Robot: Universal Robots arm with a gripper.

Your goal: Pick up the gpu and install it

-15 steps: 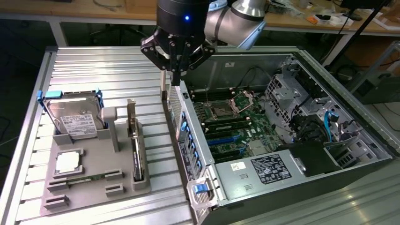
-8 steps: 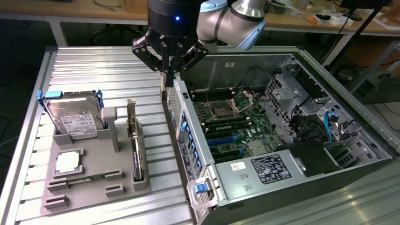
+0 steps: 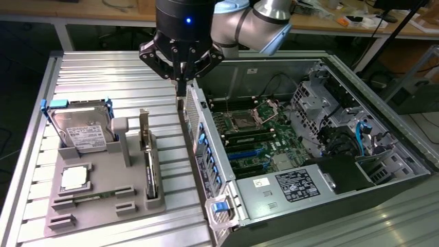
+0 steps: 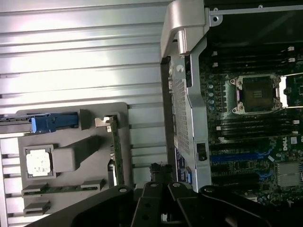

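Observation:
The gpu (image 3: 149,164) stands on its edge in a slot of the grey holder (image 3: 103,208), its silver bracket at the far end. In the wrist view the gpu (image 4: 115,151) is a thin green strip with the bracket tab at one end. My gripper (image 3: 182,82) hangs above the table beside the computer case's rear wall, beyond the far end of the gpu and well above it. Its fingers are drawn together, shut on nothing. The gripper (image 4: 160,172) and its black linkages show in the wrist view, between the holder and the case.
The open computer case (image 3: 384,170) lies at the exterior view's right, with the motherboard (image 3: 257,136) and its blue slots (image 3: 243,154) exposed. The holder also carries a hard drive (image 3: 82,128), a processor (image 3: 74,177) and a memory stick (image 3: 89,195). A ribbed metal tabletop (image 3: 110,77) lies beneath.

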